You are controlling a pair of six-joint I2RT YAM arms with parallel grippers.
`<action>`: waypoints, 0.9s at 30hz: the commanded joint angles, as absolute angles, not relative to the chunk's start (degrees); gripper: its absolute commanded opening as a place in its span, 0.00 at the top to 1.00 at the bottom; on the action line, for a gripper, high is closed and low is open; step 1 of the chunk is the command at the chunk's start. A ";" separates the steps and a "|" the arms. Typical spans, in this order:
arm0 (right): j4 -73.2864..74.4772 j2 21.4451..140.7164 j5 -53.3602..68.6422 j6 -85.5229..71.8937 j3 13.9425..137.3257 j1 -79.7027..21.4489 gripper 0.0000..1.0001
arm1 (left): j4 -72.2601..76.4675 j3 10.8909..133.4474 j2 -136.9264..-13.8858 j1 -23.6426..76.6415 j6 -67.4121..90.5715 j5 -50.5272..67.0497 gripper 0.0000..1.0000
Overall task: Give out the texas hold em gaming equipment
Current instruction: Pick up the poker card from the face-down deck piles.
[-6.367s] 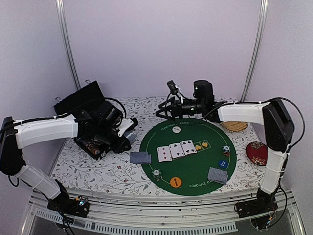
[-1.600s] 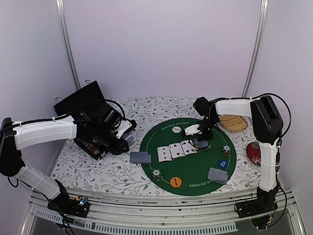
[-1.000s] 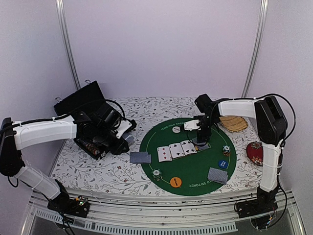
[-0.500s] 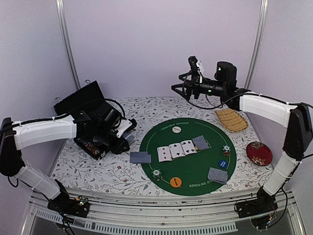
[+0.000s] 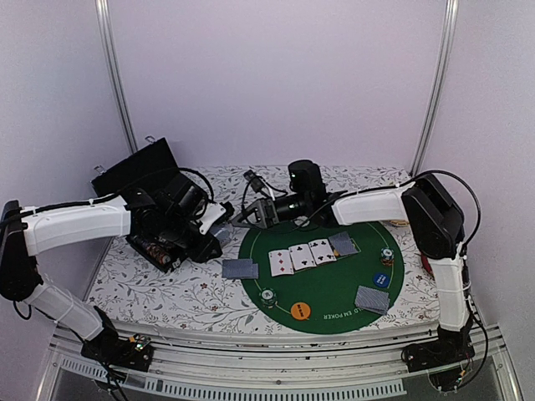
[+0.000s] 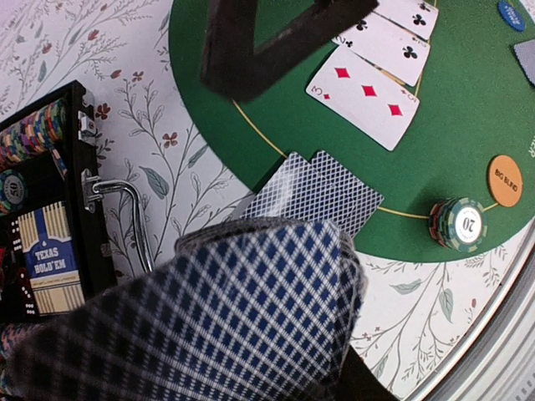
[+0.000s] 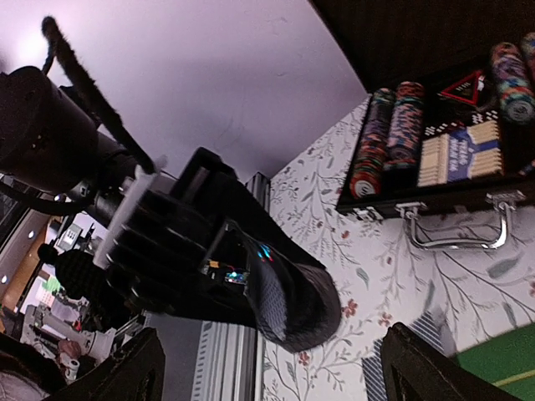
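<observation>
My left gripper point(image 5: 219, 235) is shut on a deck of blue-diamond-backed cards point(image 6: 226, 317), held over the table's left side beside the green felt point(image 5: 334, 280). My right gripper point(image 5: 247, 205) hangs open and empty just right of that deck, and its wrist view faces the left gripper point(image 7: 288, 292). Three face-up cards point(image 5: 301, 256) lie on the felt, with one face-down card point(image 5: 343, 243) beside them. Face-down pairs lie at the felt's left edge point(image 5: 240, 268) and at its front right point(image 5: 372, 298). Chip stacks point(image 5: 267, 296) point(image 5: 386, 256), an orange disc point(image 5: 301, 311) and a blue disc point(image 5: 380, 280) rest on the felt.
An open black case point(image 5: 155, 246) with rows of chips point(image 7: 393, 134) sits behind the left gripper, its metal handle point(image 6: 125, 209) towards the felt. The right forearm point(image 5: 368, 205) spans the felt's back edge. A red cushion point(image 5: 428, 261) peeks out at the right.
My right gripper left the face-down card beside the three face-up ones, rose high at the back, then swung down and left to face the deck. The left arm stayed still.
</observation>
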State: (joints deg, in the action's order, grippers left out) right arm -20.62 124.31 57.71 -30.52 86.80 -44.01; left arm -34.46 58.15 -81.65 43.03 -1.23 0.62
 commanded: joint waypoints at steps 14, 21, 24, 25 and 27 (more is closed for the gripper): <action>-25.19 137.78 59.43 -36.19 99.54 -48.27 0.14 | -31.65 59.69 -82.31 43.51 -1.10 2.96 0.60; -25.35 139.08 58.17 -37.16 100.44 -48.34 0.14 | -31.64 59.71 -82.27 43.51 -1.56 3.19 0.60; -25.31 139.92 57.79 -37.90 101.55 -48.54 0.14 | -31.64 59.44 -82.38 43.52 -1.66 3.64 0.60; -25.19 140.06 57.49 -38.11 101.60 -48.48 0.15 | -31.64 59.45 -82.41 43.51 -1.75 3.51 0.60; -23.22 140.00 56.33 -37.50 101.73 -48.44 0.21 | -31.73 59.63 -82.37 43.56 -1.75 3.19 0.60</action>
State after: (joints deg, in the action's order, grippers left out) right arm -24.84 137.99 58.72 -37.17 100.16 -48.12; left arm -33.23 58.17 -81.78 42.96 -0.69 2.35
